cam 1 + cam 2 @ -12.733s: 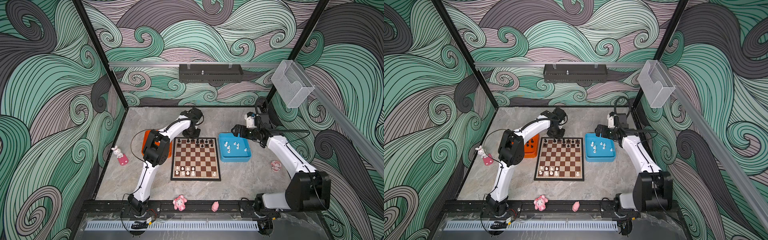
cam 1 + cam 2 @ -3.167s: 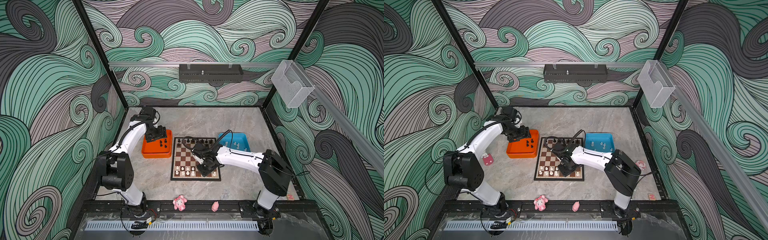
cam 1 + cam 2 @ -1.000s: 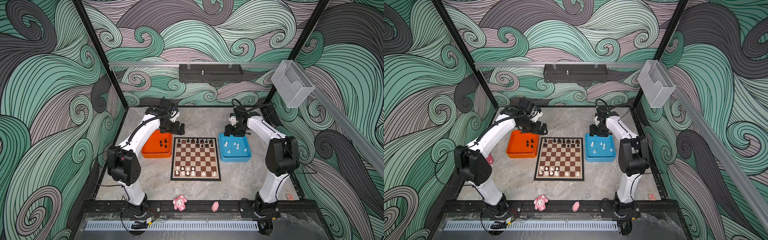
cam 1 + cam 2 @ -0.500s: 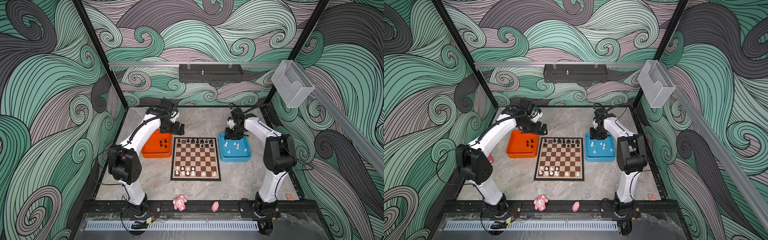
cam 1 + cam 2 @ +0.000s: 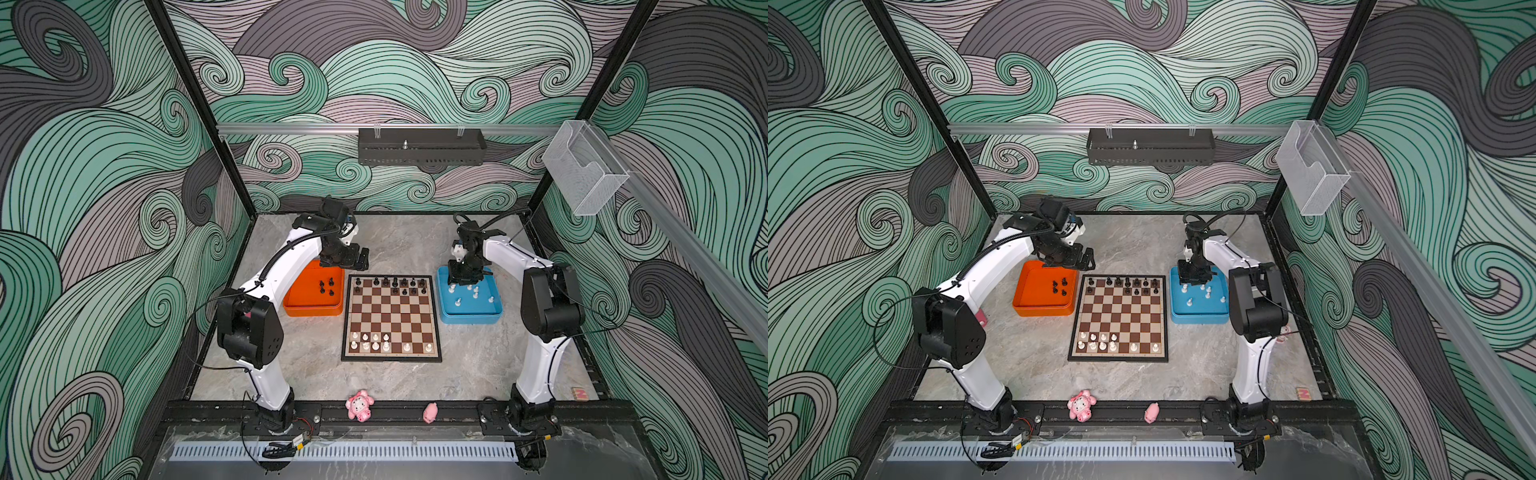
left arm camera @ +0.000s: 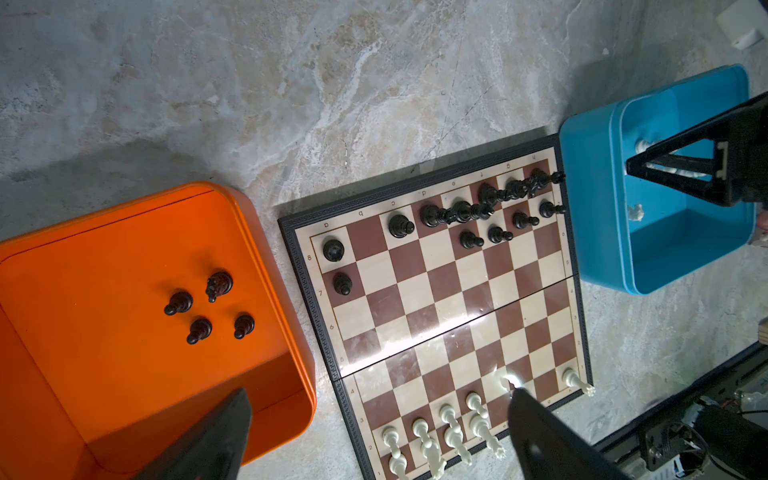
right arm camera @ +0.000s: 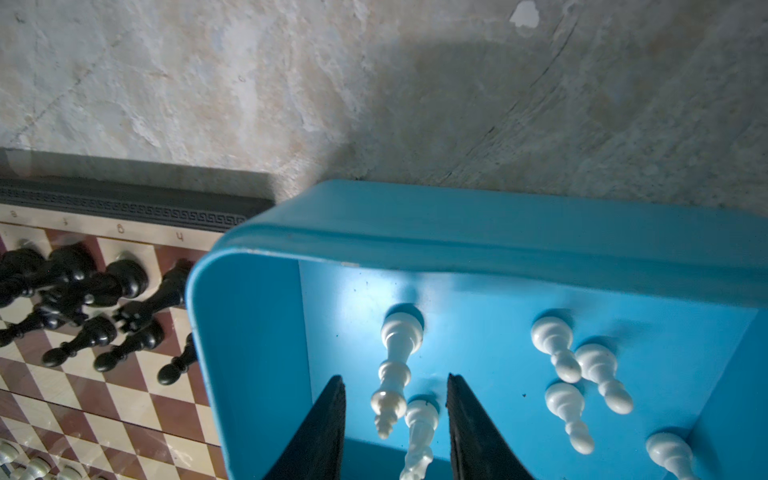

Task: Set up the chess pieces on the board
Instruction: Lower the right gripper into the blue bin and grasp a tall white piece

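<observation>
Chessmen (image 6: 469, 240), tiny, glossy, black and white.

Both top views: high vantage out past front edge of table (image 5: 478, 374), tilted down toward back wall (image 5: 415, 83); distant, whole table in frame, board (image 5: 390, 320) at centre. Near-identical pair. Left wrist view: mid height, toward table's back edge, looking down; takes in orange tray (image 6: 104, 365), whole board, part of blue tray (image 6: 594, 208). Right wrist view: very close, low over blue tray, peering inside; board corner alongside. Wrist views share blue tray and board corner with black chess pieces (image 7: 83, 282).
</observation>
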Robot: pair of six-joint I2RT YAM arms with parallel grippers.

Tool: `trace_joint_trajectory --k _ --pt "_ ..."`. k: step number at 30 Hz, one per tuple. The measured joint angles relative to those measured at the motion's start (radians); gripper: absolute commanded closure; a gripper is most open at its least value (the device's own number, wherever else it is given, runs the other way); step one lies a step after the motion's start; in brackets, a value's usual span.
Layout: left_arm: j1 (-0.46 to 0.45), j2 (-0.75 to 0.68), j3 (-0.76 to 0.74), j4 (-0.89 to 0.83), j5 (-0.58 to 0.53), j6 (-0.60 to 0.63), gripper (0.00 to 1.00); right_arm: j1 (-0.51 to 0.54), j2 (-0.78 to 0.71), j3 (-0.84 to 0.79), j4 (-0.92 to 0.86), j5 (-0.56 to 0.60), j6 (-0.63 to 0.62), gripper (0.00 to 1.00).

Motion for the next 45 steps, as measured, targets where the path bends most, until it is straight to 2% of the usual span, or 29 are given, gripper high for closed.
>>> trace_joint_trajectory --k 15,32,45 --pt "0.003 0.014 -0.006 -0.003 -0.001 0.0 0.01 0.005 0.008 0.0 -0.01 0.0 0.003 0.64" --pt "0.003 0.014 -0.006 -0.003 0.0 0.0 0.01 0.013 0.018 0.0 -0.023 -0.007 0.012 0.81" --pt "0.011 0.016 -0.025 0.004 0.002 -0.013 0.01 0.018 0.011 0.0 -0.044 0.012 0.011 0.87"
